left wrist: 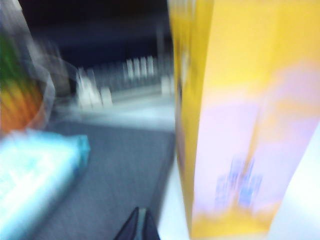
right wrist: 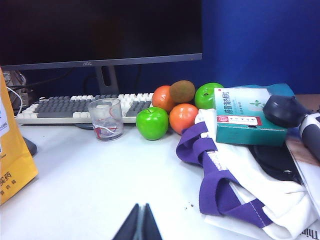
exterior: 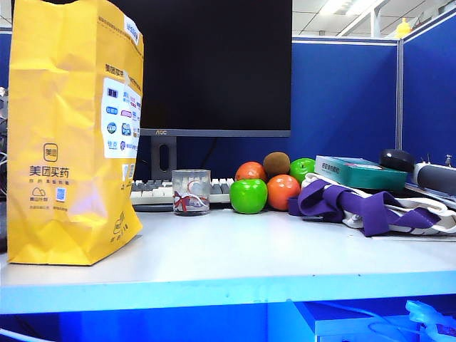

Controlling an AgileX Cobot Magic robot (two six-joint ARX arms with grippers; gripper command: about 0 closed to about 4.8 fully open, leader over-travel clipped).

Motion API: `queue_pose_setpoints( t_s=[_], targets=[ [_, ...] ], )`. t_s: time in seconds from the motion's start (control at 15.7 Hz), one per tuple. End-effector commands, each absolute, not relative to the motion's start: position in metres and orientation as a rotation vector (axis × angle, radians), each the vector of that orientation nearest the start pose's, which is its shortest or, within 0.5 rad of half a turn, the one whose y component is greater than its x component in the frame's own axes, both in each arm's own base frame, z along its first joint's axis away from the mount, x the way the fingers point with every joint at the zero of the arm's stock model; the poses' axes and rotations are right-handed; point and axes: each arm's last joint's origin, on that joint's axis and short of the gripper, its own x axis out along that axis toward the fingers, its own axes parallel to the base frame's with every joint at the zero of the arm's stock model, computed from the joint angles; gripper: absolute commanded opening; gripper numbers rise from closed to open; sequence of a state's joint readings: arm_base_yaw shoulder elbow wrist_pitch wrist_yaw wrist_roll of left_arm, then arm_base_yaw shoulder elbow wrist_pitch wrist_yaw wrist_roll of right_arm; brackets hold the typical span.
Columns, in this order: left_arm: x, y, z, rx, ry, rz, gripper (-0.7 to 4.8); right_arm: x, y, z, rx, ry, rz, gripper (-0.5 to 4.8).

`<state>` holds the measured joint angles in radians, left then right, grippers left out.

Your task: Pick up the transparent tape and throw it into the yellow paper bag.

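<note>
Blue partition walls (exterior: pixel 342 100) behind black monitor (exterior: pixel 214 64); ceiling strip lights (exterior: pixel 335 7) above; pale desk (exterior: pixel 235 249) in front.

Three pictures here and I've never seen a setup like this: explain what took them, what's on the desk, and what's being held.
A two-armed robot took them. One camera stands off the arms facing the desk; one sits on each wrist. The left gripper and right gripper are the dark tips, both shut, holding nothing. On the desk: a yellow paper bag, glass cup, keyboard, green apples, oranges, a kiwi, a teal box and purple-white cloth. The left wrist picture is blurred. No tape roll shows.
</note>
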<state>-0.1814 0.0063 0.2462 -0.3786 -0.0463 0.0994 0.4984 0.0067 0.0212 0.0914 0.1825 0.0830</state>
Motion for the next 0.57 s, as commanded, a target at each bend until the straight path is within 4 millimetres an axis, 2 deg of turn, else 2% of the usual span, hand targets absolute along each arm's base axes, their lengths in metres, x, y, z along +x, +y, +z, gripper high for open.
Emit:
queue_pose_setpoints(
  t_s=[0.06, 0.19, 0.57],
  targets=[
    [0.085, -0.014, 0.187, 0.108, 0.104, -0.138, -0.03, 0.086, 0.041, 0.181, 0.130, -0.101, 0.322, 0.01],
    [0.090, -0.015, 0.173, 0.111, 0.120, -0.139, -0.03, 0.086, 0.041, 0.181, 0.129, -0.099, 0.322, 0.01],
    [0.093, -0.016, 0.151, 0.119, 0.200, -0.146, -0.03, 0.086, 0.041, 0.181, 0.129, -0.099, 0.322, 0.01]
  ],
)
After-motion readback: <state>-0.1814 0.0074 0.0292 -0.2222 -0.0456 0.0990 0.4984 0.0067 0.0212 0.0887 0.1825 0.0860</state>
